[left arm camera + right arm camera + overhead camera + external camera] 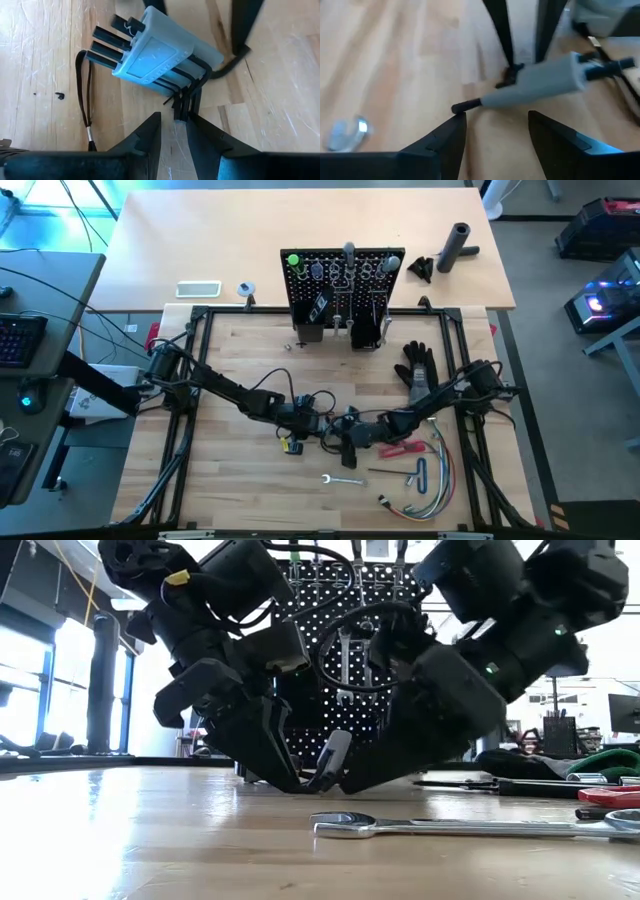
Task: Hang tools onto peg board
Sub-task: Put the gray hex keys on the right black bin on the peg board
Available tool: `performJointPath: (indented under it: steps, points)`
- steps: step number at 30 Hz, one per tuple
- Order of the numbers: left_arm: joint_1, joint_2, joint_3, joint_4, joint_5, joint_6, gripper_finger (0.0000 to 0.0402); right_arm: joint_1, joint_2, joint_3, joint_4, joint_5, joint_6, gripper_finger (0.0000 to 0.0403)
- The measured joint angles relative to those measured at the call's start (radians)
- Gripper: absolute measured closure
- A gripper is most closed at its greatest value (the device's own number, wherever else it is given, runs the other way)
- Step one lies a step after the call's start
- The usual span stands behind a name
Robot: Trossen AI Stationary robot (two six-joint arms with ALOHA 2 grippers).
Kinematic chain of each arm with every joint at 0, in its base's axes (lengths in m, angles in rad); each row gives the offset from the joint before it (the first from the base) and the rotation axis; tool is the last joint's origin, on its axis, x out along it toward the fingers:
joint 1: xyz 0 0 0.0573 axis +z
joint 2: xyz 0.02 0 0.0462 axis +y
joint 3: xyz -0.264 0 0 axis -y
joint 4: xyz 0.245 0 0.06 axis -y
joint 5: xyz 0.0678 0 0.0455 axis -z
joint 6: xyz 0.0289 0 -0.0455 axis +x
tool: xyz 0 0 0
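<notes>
Mid-bench [250, 500], the left claw [173, 131] pinches the bent ends of a grey-holdered hex key set [155, 54], which is held tilted off the wood. The right claw [496, 131] faces it from three o'clock, fingers wide and empty. The peg board [340, 280] stands at twelve o'clock, well apart.
</notes>
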Motion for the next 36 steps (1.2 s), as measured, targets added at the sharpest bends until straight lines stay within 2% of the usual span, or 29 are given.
performJointPath:
  steps: [7, 12, 17, 29, 36]
  points:
    - [-0.003, 0.0, 0.0, 0.001, -0.01, -0.007, 0.0316, -0.025, 0.003, 0.0, 0.045, -0.145, 0.041, 0.0194]
    - [-0.004, 0.0, 0.0, 0.007, -0.014, -0.007, 0.0316, -0.024, 0.004, 0.0, 0.062, -0.163, 0.069, 0.0194]
    - [-0.006, 0.002, -0.001, 0.032, -0.021, -0.005, 0.0316, -0.033, 0.003, 0.0, 0.063, -0.101, 0.13, 0.0194]
    - [-0.018, 0.002, -0.001, 0.047, -0.02, 0.0, 0.0316, -0.058, 0.003, -0.002, 0.078, -0.042, 0.2, 0.0194]
    - [-0.034, 0.002, -0.001, 0.063, -0.018, 0.001, 0.0316, -0.067, 0.003, -0.002, 0.061, 0.065, 0.219, 0.0194]
